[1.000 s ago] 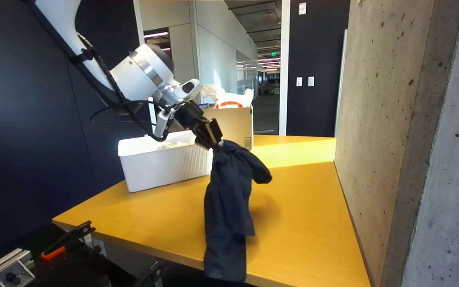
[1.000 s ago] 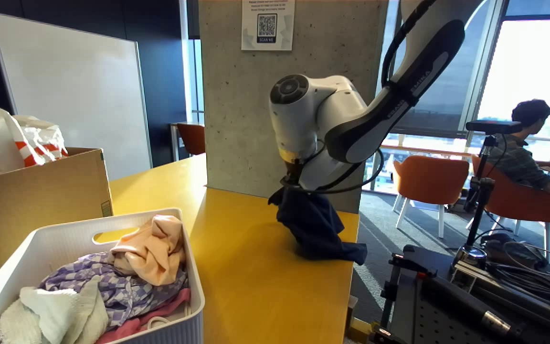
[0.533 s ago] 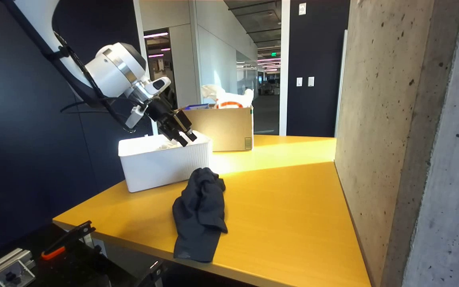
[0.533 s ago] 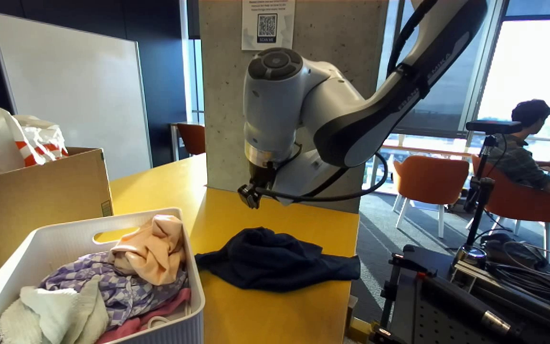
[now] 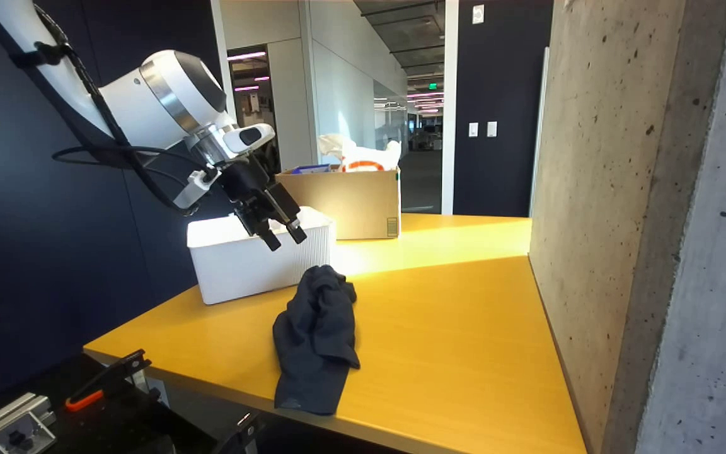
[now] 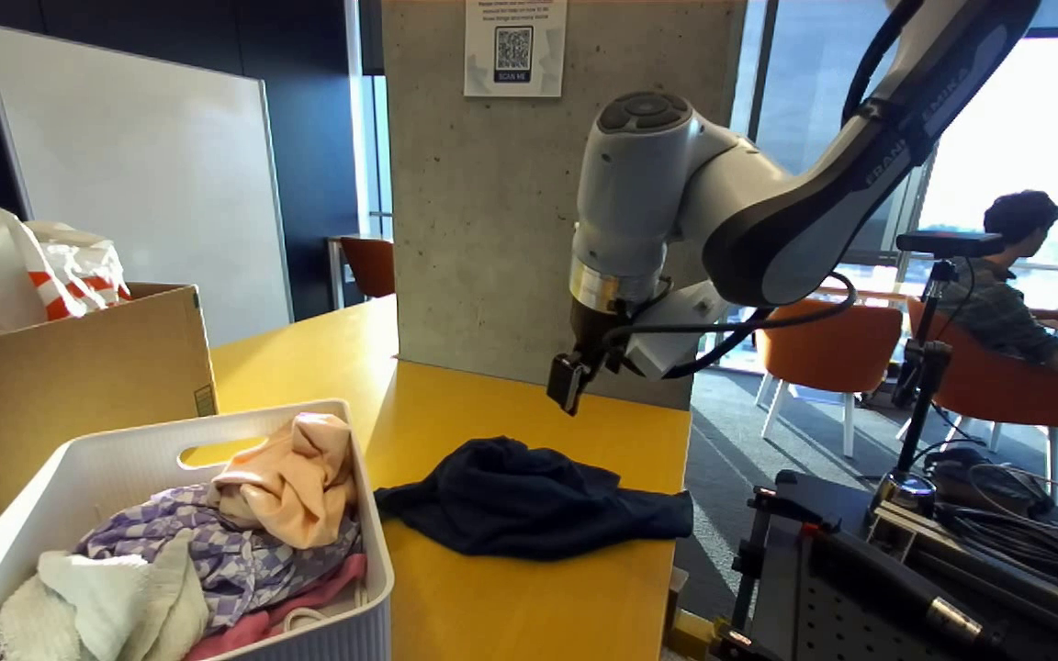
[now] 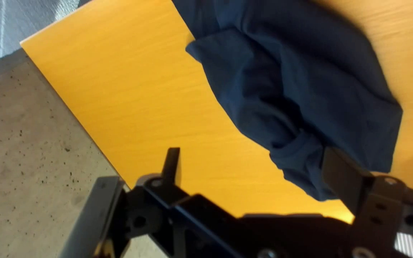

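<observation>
On the yellow tabletop [image 6: 511, 606], beside the white laundry basket [image 5: 246, 271], a crumpled navy garment [image 6: 529, 505] is lying; you are holding the gripper [image 5: 286, 240] near and above it, its fingers [image 7: 341, 175] standing wide apart. Your Franka arm [image 6: 749, 193] is showing "EMIKA", while a poster [image 6: 545, 57] on the concrete pillar [image 6: 492, 229] is reading "SCAN ME" beneath its QR code [image 6: 513, 49].

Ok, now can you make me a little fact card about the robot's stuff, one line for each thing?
Gripper: open, holding nothing
Dark cloth: crumpled on the yellow table, not in the gripper
White bin: holds peach cloth, purple checked cloth, pale cloth, pink cloth
Cardboard box: beside the bin, white bag poking out on top
</observation>
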Tool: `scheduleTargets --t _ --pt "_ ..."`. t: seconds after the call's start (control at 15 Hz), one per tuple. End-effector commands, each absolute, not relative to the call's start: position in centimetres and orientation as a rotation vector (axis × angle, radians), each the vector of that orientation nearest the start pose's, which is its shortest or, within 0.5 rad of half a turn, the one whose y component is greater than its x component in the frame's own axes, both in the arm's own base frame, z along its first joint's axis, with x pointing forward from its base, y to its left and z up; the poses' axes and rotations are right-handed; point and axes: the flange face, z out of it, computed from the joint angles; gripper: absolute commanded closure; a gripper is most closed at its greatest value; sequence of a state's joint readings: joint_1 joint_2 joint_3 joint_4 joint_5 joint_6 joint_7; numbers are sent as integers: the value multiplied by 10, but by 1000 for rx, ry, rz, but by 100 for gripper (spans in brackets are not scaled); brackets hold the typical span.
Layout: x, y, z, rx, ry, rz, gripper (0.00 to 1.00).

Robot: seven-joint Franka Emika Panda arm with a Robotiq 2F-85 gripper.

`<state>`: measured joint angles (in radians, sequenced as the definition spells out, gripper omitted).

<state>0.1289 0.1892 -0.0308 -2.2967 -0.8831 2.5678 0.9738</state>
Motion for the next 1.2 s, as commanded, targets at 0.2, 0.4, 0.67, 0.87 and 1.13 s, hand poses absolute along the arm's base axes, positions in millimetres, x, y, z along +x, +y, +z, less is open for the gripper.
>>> scheduleTargets --t 0.2,0.4,0.67,0.87,1.13 --pt "540 -38 250 -3407 278 -399 0" --pt "552 -45 225 -3370 0 -301 0" --pt "558 -40 202 -3307 -345 -161 0" --pt "554 -46 187 -3234 -600 -101 0" --pt "565 -62 172 -3184 -891 -29 0"
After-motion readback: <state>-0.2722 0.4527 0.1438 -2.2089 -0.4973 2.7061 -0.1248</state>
